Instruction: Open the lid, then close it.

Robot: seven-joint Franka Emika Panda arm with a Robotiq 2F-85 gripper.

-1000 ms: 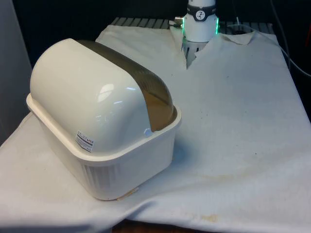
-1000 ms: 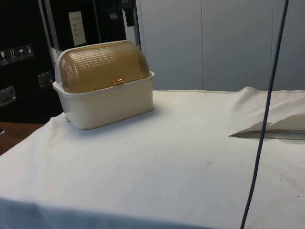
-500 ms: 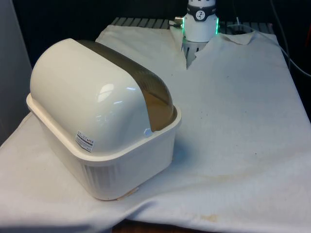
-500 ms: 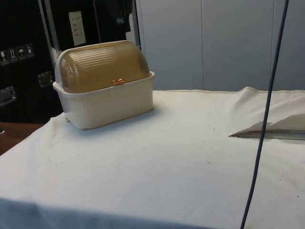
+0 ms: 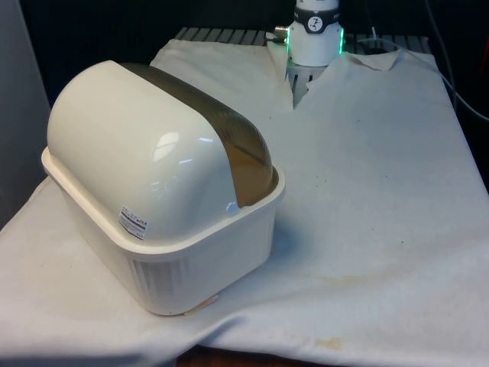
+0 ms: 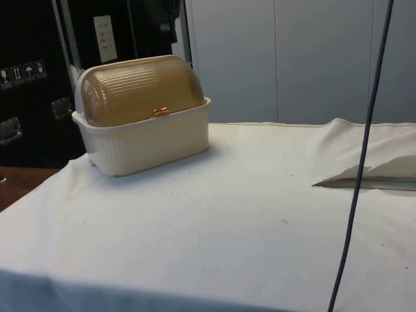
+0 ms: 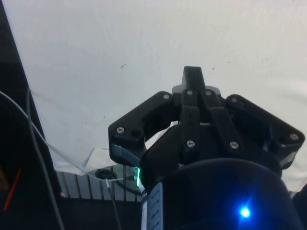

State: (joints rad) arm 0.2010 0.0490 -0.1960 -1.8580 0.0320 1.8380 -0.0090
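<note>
A cream bread box (image 5: pixel 164 222) stands at the front view's left, its back turned to that camera. Its brownish ribbed roll lid (image 6: pixel 140 88) is down over the base, with a small orange handle (image 6: pixel 160 111) at its lower edge. The lid's brown edge (image 5: pixel 237 145) curves over the top of the box. My gripper (image 7: pixel 193 73) is shut with nothing between its fingers and hangs high over the white cloth. In the side view its dark shape (image 6: pixel 162 12) sits well above the box, apart from it.
The white arm's base (image 5: pixel 315 34) stands at the table's far end. A dark cable (image 6: pixel 364 149) hangs across the side view's right part. The cloth (image 6: pixel 227 214) has a raised fold (image 6: pixel 364 172) near the base. Table edges drop off close beside the box.
My gripper's fingers have gone from open to shut, on nothing. Its dark shape shifted a little above the box in the side view. The bread box and lid have not moved.
</note>
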